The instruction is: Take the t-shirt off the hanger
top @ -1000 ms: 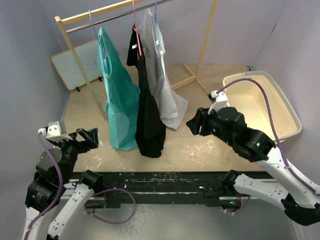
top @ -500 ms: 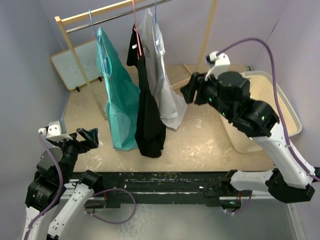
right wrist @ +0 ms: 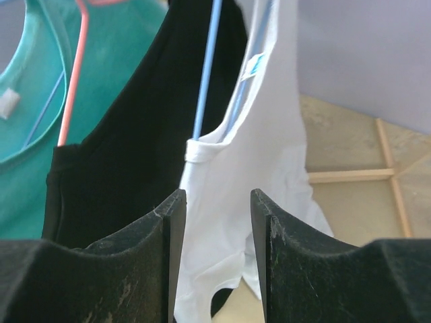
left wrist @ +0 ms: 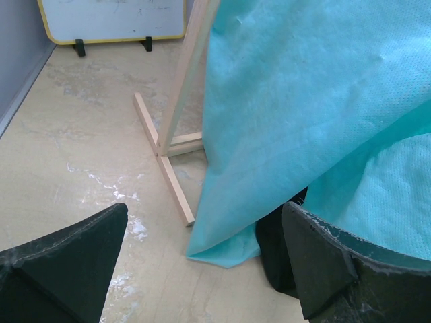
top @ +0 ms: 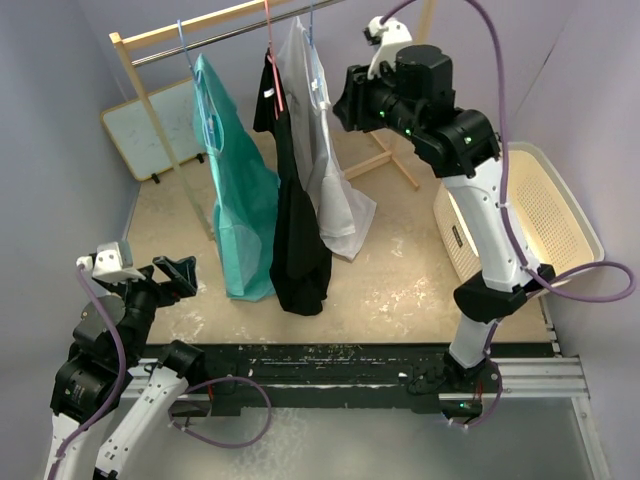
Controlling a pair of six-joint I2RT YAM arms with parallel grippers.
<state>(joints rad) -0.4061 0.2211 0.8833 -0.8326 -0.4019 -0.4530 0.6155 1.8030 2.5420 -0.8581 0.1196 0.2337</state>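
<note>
Three t-shirts hang on a rail (top: 230, 33): a teal one (top: 240, 200), a black one (top: 295, 230) on a pink hanger and a white one (top: 325, 170) on a blue hanger (right wrist: 205, 87). My right gripper (top: 340, 105) is raised beside the white shirt's shoulder, open and empty. In the right wrist view, the gripper (right wrist: 217, 198) faces the white shirt (right wrist: 262, 182) and its collar, with the black shirt (right wrist: 128, 148) to the left. My left gripper (top: 180, 275) is low at the left, open and empty. In the left wrist view, the gripper (left wrist: 204, 212) faces the teal shirt's hem (left wrist: 303, 101).
A cream laundry basket (top: 560, 210) stands at the right. A whiteboard (top: 160, 125) leans against the back left wall. The wooden rack has a left post (top: 150, 110), a right post (top: 410, 90) and floor feet (left wrist: 168, 168).
My right arm has risen from low in front of the basket up to the rail, beside the top of the white shirt. The left arm has not moved.
</note>
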